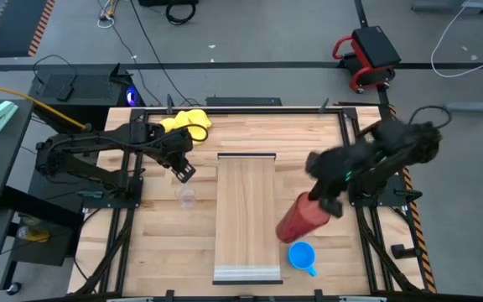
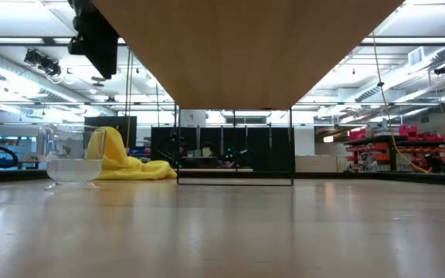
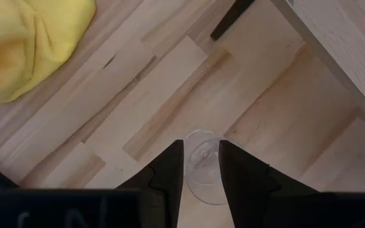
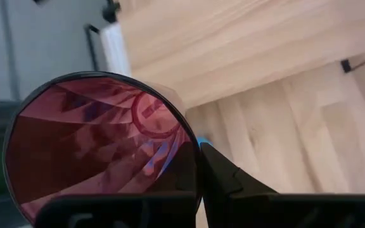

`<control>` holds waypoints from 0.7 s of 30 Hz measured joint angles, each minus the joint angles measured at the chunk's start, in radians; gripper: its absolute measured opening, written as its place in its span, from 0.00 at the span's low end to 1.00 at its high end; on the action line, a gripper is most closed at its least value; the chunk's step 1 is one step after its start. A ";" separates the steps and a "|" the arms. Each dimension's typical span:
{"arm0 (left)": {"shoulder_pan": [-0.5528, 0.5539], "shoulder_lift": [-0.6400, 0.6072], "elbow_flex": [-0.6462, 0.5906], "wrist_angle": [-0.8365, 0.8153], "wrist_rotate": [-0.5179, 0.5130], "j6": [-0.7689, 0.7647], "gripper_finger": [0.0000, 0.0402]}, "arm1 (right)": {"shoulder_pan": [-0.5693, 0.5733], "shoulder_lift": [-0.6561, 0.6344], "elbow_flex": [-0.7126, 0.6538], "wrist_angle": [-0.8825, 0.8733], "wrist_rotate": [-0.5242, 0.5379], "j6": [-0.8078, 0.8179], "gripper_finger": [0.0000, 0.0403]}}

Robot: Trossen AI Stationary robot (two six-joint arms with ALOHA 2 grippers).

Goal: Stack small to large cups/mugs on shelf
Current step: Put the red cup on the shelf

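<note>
Gripping: right gripper pinches the dark red tumbler by its rim, tilted, beside the shelf.
Left gripper: fingers parted, hovering over the clear glass cup, holding nothing.
Glass cup: upright on the tabletop, left of the shelf.
Blue mug: on the tabletop by the tumbler's base.
Yellow cloth: back edge.

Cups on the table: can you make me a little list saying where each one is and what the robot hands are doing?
glass cup: on the tabletop, left of the shelf
left gripper: open, above the glass cup
red tumbler: tilted, rim pinched by the right gripper
blue mug: on the tabletop, right of the shelf
shelf: nothing on it
</note>
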 joint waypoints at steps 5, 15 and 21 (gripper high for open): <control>0.006 0.000 0.000 0.000 0.000 -0.001 0.27 | 0.032 0.112 0.023 0.000 0.044 -0.078 0.01; 0.006 0.000 0.000 0.000 0.000 -0.026 0.27 | 0.043 0.322 0.290 0.020 0.069 -0.232 0.01; 0.006 0.000 0.000 0.003 0.000 -0.036 0.27 | 0.041 0.360 0.270 0.093 0.054 -0.312 0.01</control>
